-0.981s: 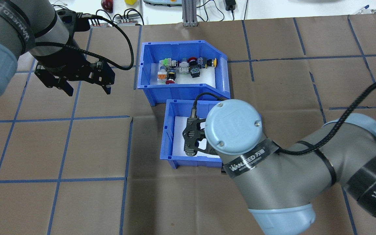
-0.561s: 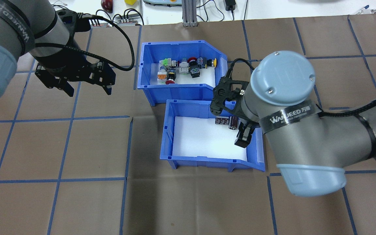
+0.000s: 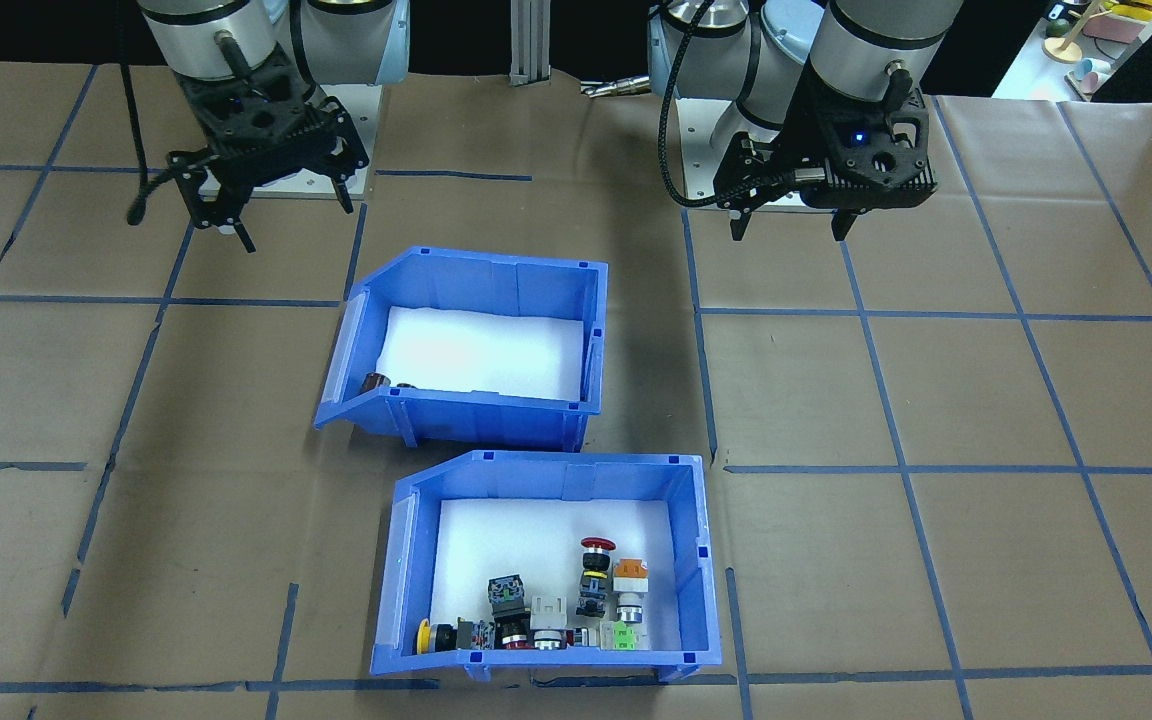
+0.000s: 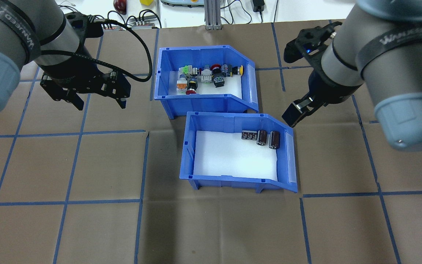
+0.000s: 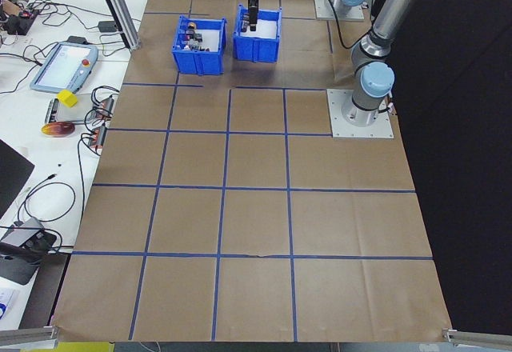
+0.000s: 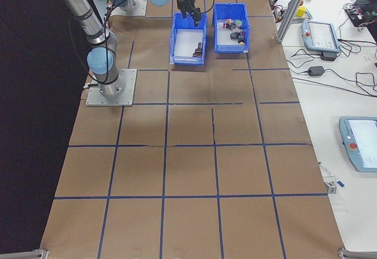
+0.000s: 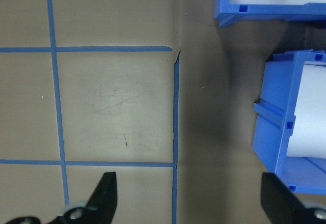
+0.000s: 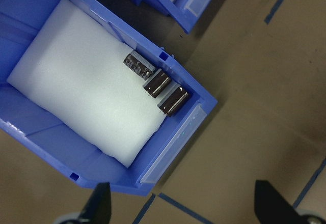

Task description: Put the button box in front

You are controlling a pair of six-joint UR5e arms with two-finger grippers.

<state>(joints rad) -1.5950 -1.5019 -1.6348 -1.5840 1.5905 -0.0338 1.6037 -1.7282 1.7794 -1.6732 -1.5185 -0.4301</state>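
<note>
The button box (image 4: 200,98) is a blue bin with white foam, and several small push-button switches (image 4: 203,76) lie in it. It stands on the side of the table away from the robot, nearest the camera in the front-facing view (image 3: 693,560). Just short of it is a matching blue bin (image 4: 187,154) holding three dark cylinders (image 4: 258,137). My left gripper (image 4: 100,104) hovers open over bare paper to the left of the button box. My right gripper (image 3: 294,222) is open and empty, raised beside the cylinder bin's sloped end. One of its fingers (image 4: 291,115) shows there.
Brown paper with blue tape lines covers the table (image 4: 86,176). An aluminium post (image 4: 213,14), cables and small devices sit beyond the far edge. The right wrist view looks down on the cylinder bin (image 8: 168,147) and its cylinders (image 8: 158,84).
My right gripper has risen out of the cylinder bin and swung to the right and farther away, uncovering the three cylinders. The left arm has hardly moved, and neither bin has shifted.
</note>
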